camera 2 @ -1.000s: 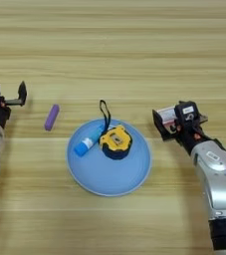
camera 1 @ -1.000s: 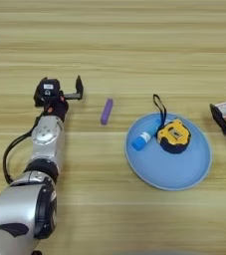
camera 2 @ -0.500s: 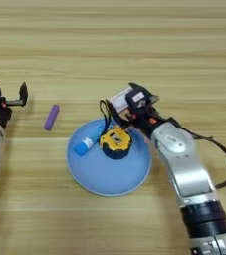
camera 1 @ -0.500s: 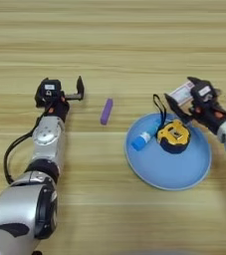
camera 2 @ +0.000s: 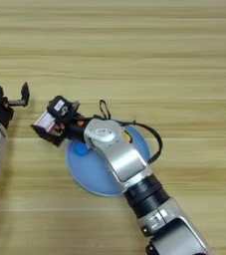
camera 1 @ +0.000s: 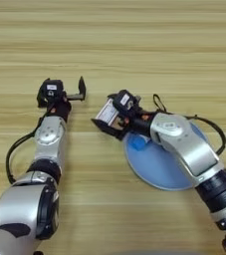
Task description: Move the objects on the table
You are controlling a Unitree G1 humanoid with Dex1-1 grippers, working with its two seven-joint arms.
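Observation:
My right gripper [camera 1: 106, 120] is shut on the small flat red-and-white box [camera 1: 105, 112]. It holds the box low over the table [camera 1: 134, 45], just left of the blue plate [camera 1: 157, 172]. The right arm lies across the plate and hides most of the tape measure. Only the tape measure's black strap [camera 1: 157, 102] and a bit of yellow [camera 2: 128, 138] show. The purple bar is hidden where the box and gripper now are. My left gripper [camera 1: 64, 88] rests at the left, open and holding nothing.
A bit of the blue-and-white tube [camera 1: 139, 143] shows on the plate under the right wrist. The left arm's black cable [camera 1: 15, 149] loops beside the forearm.
The right arm has swung left across the plate with the box, from the right edge to the spot where the purple bar lay. The bar and tape measure are now covered. The left arm is unmoved.

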